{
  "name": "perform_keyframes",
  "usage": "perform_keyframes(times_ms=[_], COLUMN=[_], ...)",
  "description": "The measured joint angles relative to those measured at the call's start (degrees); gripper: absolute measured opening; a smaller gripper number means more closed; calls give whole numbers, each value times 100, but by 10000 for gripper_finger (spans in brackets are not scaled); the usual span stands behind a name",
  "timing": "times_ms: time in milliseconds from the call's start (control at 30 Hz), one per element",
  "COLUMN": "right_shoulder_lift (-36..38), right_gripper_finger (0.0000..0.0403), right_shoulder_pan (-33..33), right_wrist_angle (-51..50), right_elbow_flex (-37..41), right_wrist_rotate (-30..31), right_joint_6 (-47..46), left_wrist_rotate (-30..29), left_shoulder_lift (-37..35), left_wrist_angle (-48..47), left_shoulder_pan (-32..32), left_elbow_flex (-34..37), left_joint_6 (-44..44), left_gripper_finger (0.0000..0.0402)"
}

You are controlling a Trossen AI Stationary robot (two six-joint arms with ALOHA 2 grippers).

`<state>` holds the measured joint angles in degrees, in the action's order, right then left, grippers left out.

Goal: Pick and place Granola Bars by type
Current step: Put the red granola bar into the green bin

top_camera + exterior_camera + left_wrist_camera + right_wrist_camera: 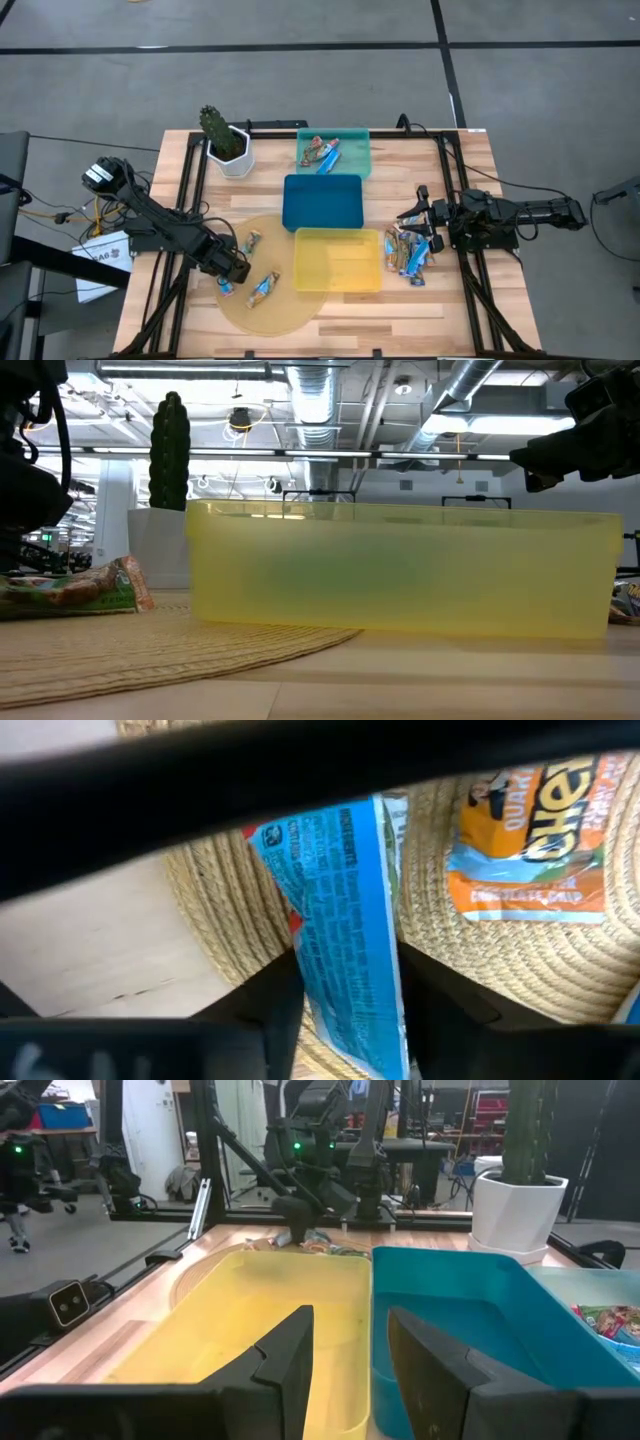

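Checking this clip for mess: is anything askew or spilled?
Nothing is spilled or damaged. Bars lie loose at odd angles: a pile right of the yellow tray, three on the round mat. The left tool straddles a blue bar at the mat's edge.

Granola bars lie in three groups. At the table's twelve o'clock edge, a small heap of red-multicolour and blue bars (321, 153) sits inside the teal tray. Toward three o'clock, a cluster of blue-white and tan bars (410, 252) lies loose on the wood. At seven o'clock, on the woven mat, lie a tan bar (252, 241), an orange-and-blue bar (264, 290), and a blue-wrapped bar (345, 920), lying flat at the mat's edge.
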<state>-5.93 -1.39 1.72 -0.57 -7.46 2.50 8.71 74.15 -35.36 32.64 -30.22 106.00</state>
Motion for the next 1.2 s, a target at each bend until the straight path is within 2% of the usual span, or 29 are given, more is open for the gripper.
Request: perform_keyframes(times_ms=[233,433,767,1067,1200], right_shoulder_lift=[0,0,0,0,0], right_gripper_finger=[124,124,124,124,124], right_shoulder_pan=[-1,-2,-1,-2,-2], right_wrist_angle=[0,0,0,0,0], right_elbow_flex=[1,1,1,1,0], right_wrist_rotate=[0,0,-2,-2,-1], right_joint_6=[0,0,0,0,0], left_wrist_rotate=[-4,73,60,-924,-1096], left_shoulder_lift=[-4,-2,-546,-1163,-1261], left_wrist_angle=[188,392,908,1926,2674], left_shoulder_pan=[0,-2,-2,-136,-301], left_elbow_flex=[11,17,22,20,15], left_joint_6=[-235,-517,-989,-2043,-2742], left_gripper_finger=[67,29,32,25,28])
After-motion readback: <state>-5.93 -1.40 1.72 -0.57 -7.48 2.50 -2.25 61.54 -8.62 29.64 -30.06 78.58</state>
